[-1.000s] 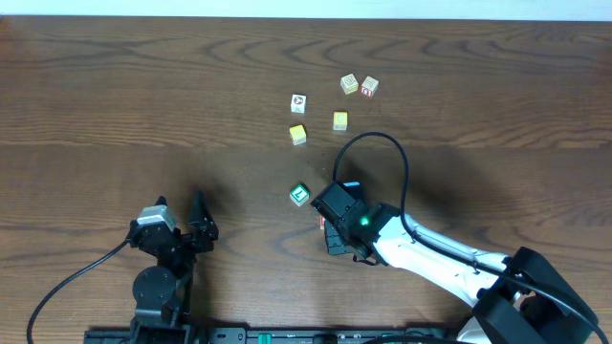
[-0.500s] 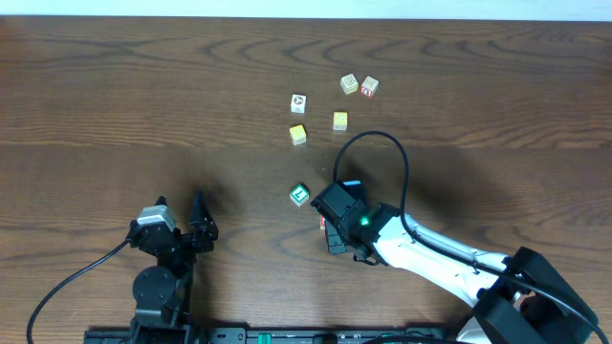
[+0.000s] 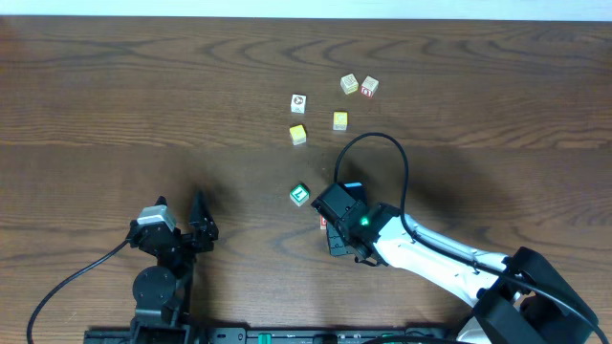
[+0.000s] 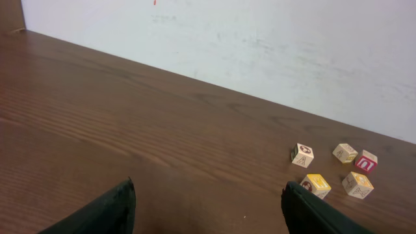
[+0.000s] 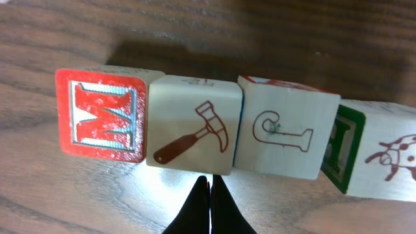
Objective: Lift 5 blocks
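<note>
In the right wrist view several blocks lie side by side in a row on the table: a red M block point(image 5: 103, 115), a pale hammer block point(image 5: 194, 123), a whitish block with a red hook mark point(image 5: 284, 134) and a green-faced H block point(image 5: 374, 158). My right gripper point(image 5: 209, 183) is shut and empty, its tips just under the hammer block's near edge. From overhead the right gripper point(image 3: 331, 229) sits beside a green-faced block point(image 3: 300, 195); the arm hides most of the row. My left gripper point(image 4: 208, 207) is open with nothing between its fingers.
Further blocks are scattered at the far middle of the table: a whitish one point(image 3: 298, 102), two close together point(image 3: 349, 84) point(image 3: 369, 87), and two yellow-faced cubes point(image 3: 339, 120) point(image 3: 298, 135). The right arm's black cable point(image 3: 382, 143) loops over the table. The left gripper point(image 3: 180, 218) rests near the front edge.
</note>
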`<state>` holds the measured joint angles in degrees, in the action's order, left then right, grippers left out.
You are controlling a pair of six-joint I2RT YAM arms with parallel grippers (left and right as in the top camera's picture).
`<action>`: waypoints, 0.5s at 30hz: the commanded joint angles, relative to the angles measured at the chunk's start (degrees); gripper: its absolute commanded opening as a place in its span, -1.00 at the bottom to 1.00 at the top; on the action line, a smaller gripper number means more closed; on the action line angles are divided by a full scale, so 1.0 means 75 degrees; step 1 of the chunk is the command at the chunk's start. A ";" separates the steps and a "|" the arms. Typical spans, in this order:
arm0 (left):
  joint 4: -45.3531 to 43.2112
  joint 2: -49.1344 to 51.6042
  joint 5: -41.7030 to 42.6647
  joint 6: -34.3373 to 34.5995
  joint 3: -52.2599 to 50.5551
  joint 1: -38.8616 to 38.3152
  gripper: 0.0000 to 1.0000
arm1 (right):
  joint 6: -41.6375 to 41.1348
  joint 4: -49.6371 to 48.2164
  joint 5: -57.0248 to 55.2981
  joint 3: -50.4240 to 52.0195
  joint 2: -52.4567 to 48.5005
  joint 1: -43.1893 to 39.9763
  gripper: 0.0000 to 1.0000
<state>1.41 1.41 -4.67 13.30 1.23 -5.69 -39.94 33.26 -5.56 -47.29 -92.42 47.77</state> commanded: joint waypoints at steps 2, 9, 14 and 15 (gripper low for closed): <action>0.0321 0.0009 -0.0125 -0.0015 -0.0134 -0.0006 0.44 | -0.0093 0.0032 -0.0055 0.0038 -0.0044 0.0044 -0.98; 0.0321 0.0009 -0.0128 -0.0015 -0.0134 -0.0006 0.44 | -0.0093 -0.0108 -0.0184 0.0038 -0.0044 0.0044 -0.98; 0.0321 0.0009 -0.0125 -0.0015 -0.0134 -0.0006 0.44 | -0.0090 -0.0117 -0.0224 0.0038 -0.0044 0.0044 -0.98; 0.0321 0.0009 -0.0125 -0.0015 -0.0134 -0.0006 0.44 | -0.0090 -0.0119 -0.0227 0.0038 -0.0044 0.0044 -0.98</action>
<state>1.41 1.41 -4.67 13.30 1.23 -5.67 -39.94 32.47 -6.04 -47.27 -92.42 47.77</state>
